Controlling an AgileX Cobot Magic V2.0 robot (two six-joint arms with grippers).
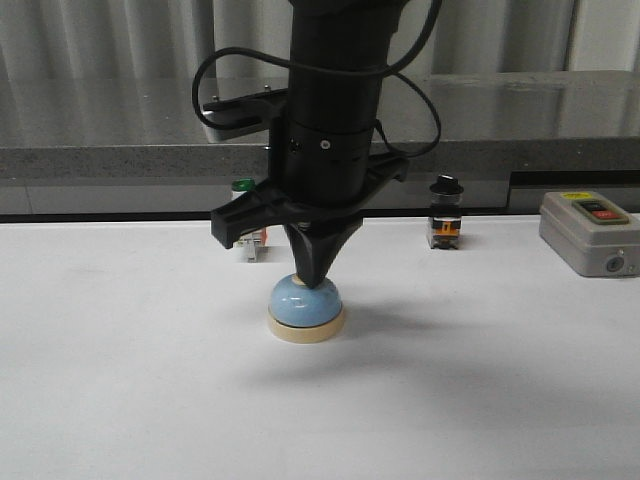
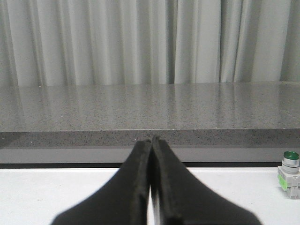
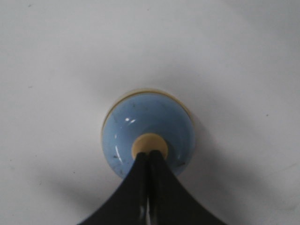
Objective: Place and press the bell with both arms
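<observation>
Black fingers pressed flat together form the tip of my right gripper (image 3: 149, 157), and that closed tip rests on the cream knob (image 3: 150, 144) on top of the bell (image 1: 305, 308); nothing is held between them. Taking the bell as my landmark: it sits upright on the white table (image 1: 120, 380), its light-blue dome ringed by a cream base, and my right arm (image 1: 335, 110) stands straight above it, with a black cable looping round the arm's body.

My left gripper (image 2: 151, 140) is also closed, fingers touching along their whole length with nothing between them (only its own wrist camera shows it, so I cannot place it relative to the bell).

Behind the bell and a little to its left stands a small white switch with a green cap (image 1: 244, 232). Behind it to the right is a black-topped switch (image 1: 445, 212). Well off to the bell's right sits a grey box with red and green buttons (image 1: 590, 232). A grey stone ledge (image 1: 100, 160) runs behind them all, with pale curtains (image 2: 140, 42) beyond.
</observation>
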